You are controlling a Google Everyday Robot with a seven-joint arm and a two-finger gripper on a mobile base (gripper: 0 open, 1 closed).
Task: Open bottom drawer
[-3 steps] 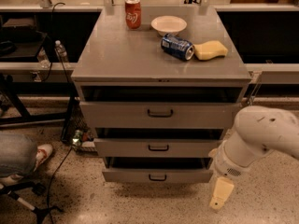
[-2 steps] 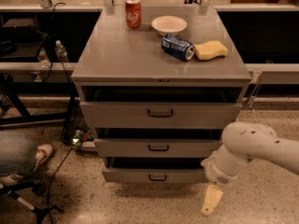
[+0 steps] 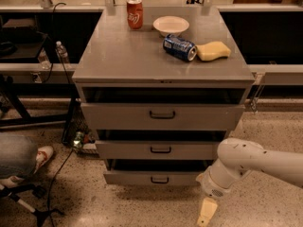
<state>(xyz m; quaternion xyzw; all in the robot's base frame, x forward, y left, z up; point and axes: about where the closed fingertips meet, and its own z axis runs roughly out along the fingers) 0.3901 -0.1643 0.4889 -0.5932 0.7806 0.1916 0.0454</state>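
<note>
The grey cabinet (image 3: 118, 56) has three drawers stacked. The bottom drawer (image 3: 132, 178) has the slimmest front, with a small dark bar handle (image 3: 159, 179) at its centre and a dark gap above it. The middle drawer (image 3: 123, 150) and the tall top drawer (image 3: 113, 116) sit above it. My white arm (image 3: 246, 162) comes in from the right. My gripper (image 3: 207, 213) hangs low by the floor, in front of the bottom drawer's right end, to the right of and below the handle, not touching it.
On the cabinet top are a red can (image 3: 135, 14), a white bowl (image 3: 171, 25), a blue can (image 3: 180, 48) on its side and a yellow sponge (image 3: 213, 50). A person's leg and shoe (image 3: 40, 156), a chair base (image 3: 33, 207) and cables lie on the floor at left.
My arm and gripper have moved down and slightly left, closer to the front of the bottom drawer. The drawers have not moved.
</note>
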